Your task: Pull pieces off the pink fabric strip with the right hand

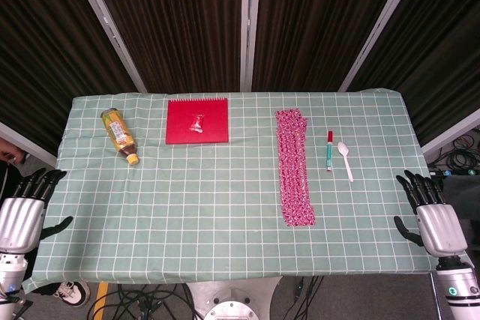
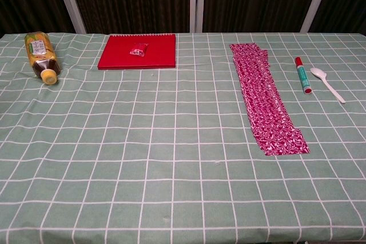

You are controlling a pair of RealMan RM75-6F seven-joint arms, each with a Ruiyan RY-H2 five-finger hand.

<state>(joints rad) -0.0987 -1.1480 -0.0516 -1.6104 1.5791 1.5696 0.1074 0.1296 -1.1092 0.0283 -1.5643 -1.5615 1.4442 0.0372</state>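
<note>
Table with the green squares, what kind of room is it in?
Probably a robot testing lab, not a home. The table stands before dark curtains on metal poles, loose cables lie on the floor beneath, and two robot hands, left and right, wait open at its edges.

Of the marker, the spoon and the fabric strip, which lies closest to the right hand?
The white plastic spoon. It lies furthest toward the right hand, beyond the red-capped marker, while the pink fabric strip sits further in toward the table's middle.
</note>
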